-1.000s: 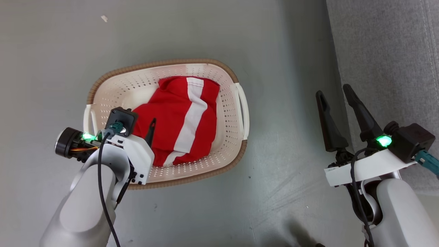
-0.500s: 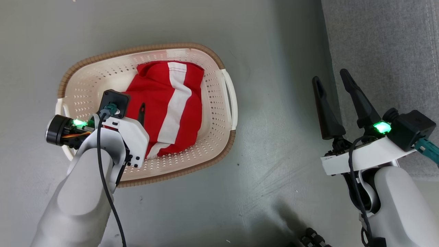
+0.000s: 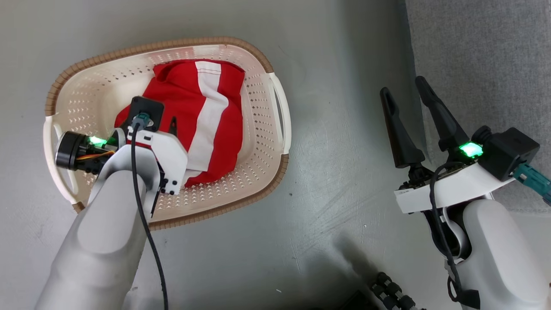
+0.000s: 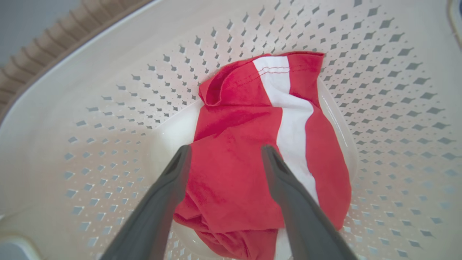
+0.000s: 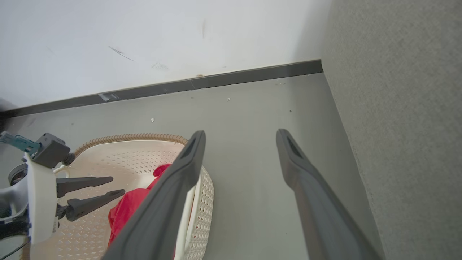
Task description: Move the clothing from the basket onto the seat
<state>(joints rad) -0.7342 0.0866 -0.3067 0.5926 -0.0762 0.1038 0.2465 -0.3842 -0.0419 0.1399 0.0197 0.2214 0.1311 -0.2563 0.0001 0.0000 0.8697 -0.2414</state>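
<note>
The clothing (image 3: 202,120), bright red with a broad white stripe, lies crumpled in the cream basket (image 3: 258,181) on the floor. My left gripper (image 4: 223,150) reaches down into the basket, open, its two fingers straddling the red fabric (image 4: 252,144) just above it, gripping nothing. In the head view its wrist hides most of the fingers (image 3: 173,125). My right gripper (image 3: 402,86) hangs open and empty over the floor between the basket and the grey seat (image 3: 482,64). The right wrist view takes in the basket (image 5: 205,202), the clothing (image 5: 126,213), the left gripper (image 5: 115,186) and the seat (image 5: 404,108).
Grey floor (image 3: 335,172) separates the basket from the seat. Beyond the basket a white wall meets a dark skirting board (image 5: 216,81). A dark ribbed part (image 3: 387,297) shows at the bottom edge of the head view.
The head view has shifted, so the basket now sits higher and further left in it. My left gripper has come a little further in over the red garment. Both grippers stay open.
</note>
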